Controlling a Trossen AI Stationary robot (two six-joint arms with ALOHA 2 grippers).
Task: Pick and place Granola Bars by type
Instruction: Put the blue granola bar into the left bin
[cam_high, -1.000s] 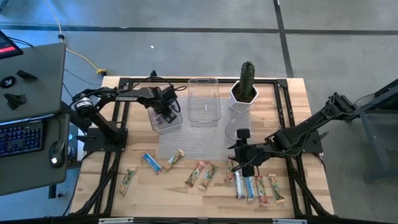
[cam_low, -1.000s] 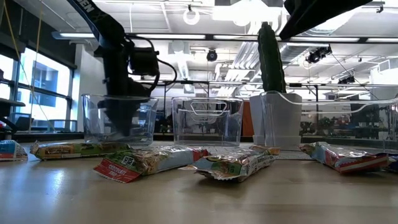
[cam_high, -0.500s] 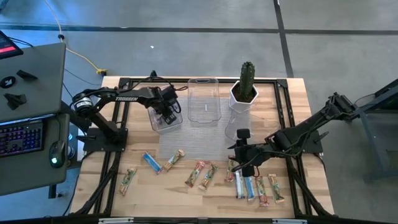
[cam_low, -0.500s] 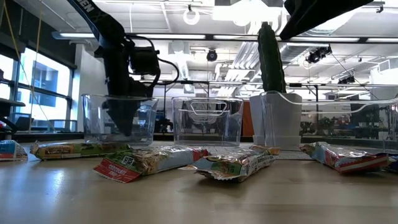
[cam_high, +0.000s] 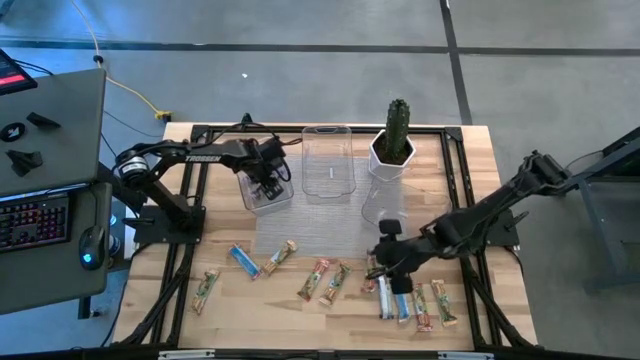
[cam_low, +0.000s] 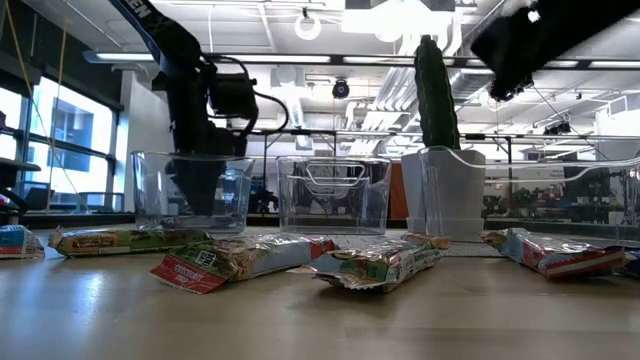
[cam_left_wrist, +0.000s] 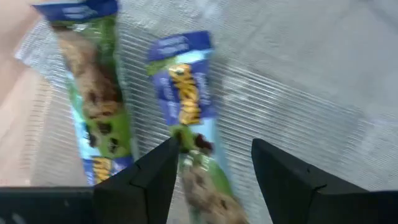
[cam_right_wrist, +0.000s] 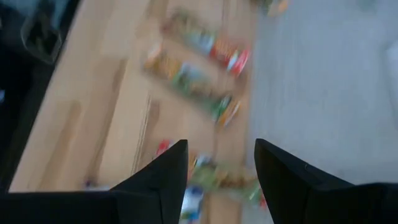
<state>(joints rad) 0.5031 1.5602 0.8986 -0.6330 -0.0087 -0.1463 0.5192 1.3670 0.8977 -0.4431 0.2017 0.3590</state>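
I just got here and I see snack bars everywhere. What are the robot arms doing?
They are sorting granola bars by kind. The left gripper is down inside a clear bin at the back of the table, its fingers open over two blue-and-green bars lying there. The right gripper hovers, open, over a cluster of bars near the front edge. More bars lie loose on the wood, unsorted.

Two blue-and-green granola bars (cam_left_wrist: 186, 106) lie on a ribbed clear bin floor (cam_left_wrist: 323, 112)
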